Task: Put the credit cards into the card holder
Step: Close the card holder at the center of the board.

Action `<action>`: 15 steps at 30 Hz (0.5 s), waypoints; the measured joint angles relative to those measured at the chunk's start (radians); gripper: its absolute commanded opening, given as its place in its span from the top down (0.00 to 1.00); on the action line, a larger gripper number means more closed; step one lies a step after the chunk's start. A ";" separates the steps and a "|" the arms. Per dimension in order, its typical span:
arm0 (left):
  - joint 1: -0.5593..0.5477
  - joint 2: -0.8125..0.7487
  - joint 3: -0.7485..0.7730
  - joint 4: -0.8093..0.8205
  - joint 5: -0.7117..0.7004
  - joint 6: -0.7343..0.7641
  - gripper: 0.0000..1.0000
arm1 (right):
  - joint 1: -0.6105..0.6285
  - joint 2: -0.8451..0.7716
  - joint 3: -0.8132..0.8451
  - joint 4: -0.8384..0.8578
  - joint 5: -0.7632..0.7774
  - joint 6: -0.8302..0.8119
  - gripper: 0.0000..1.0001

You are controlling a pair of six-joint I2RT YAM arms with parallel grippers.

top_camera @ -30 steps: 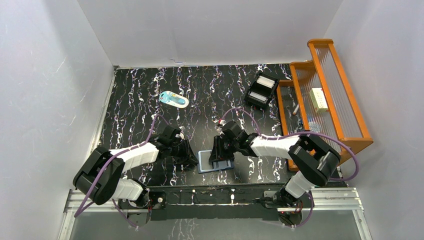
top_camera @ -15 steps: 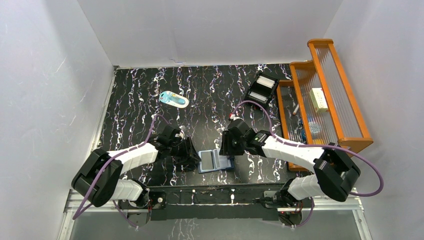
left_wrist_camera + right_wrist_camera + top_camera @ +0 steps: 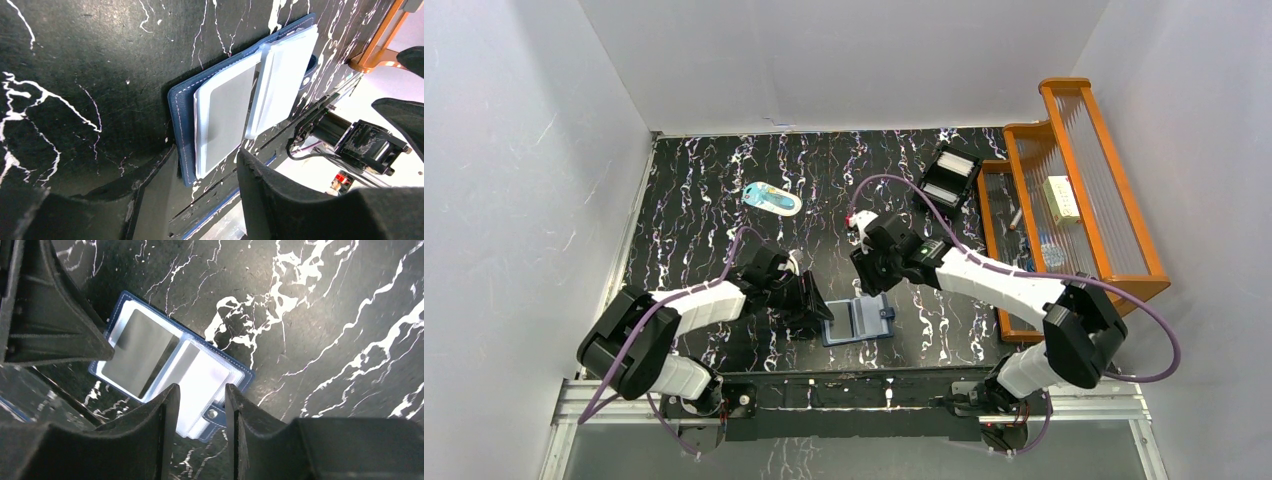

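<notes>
The right gripper [image 3: 871, 285] has lifted off the navy-blue folding card holder [image 3: 860, 321] toward 12 o'clock, its fingers narrowly parted and empty. The left gripper [image 3: 816, 312] has loosened at the holder's 9 o'clock edge, jaws apart, gripping nothing. The holder lies open at 6 o'clock on the black marbled table [image 3: 694, 200]. A thin grey-faced card [image 3: 227, 120] sits in its pocket, so one insertion looks done.

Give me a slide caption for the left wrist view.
Open navy-blue folding card holder on black marbled table, a grey card tucked inside.
</notes>
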 measured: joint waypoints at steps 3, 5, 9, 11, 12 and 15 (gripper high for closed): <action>0.000 0.014 0.005 0.003 0.003 -0.002 0.65 | 0.000 0.038 0.045 -0.034 -0.014 -0.112 0.53; 0.000 0.024 0.006 0.006 0.004 -0.004 0.69 | 0.000 0.068 0.060 -0.071 -0.021 -0.185 0.53; 0.000 0.032 0.005 0.011 0.002 -0.014 0.71 | -0.001 0.105 0.069 -0.160 -0.054 -0.309 0.54; 0.000 0.031 0.003 0.011 0.002 -0.019 0.71 | -0.001 0.108 0.069 -0.190 -0.066 -0.364 0.54; 0.000 0.029 0.002 0.011 0.000 -0.021 0.71 | -0.001 0.108 0.069 -0.205 -0.068 -0.398 0.54; -0.001 0.022 0.000 0.010 -0.008 -0.023 0.70 | -0.001 0.109 0.069 -0.241 -0.068 -0.476 0.54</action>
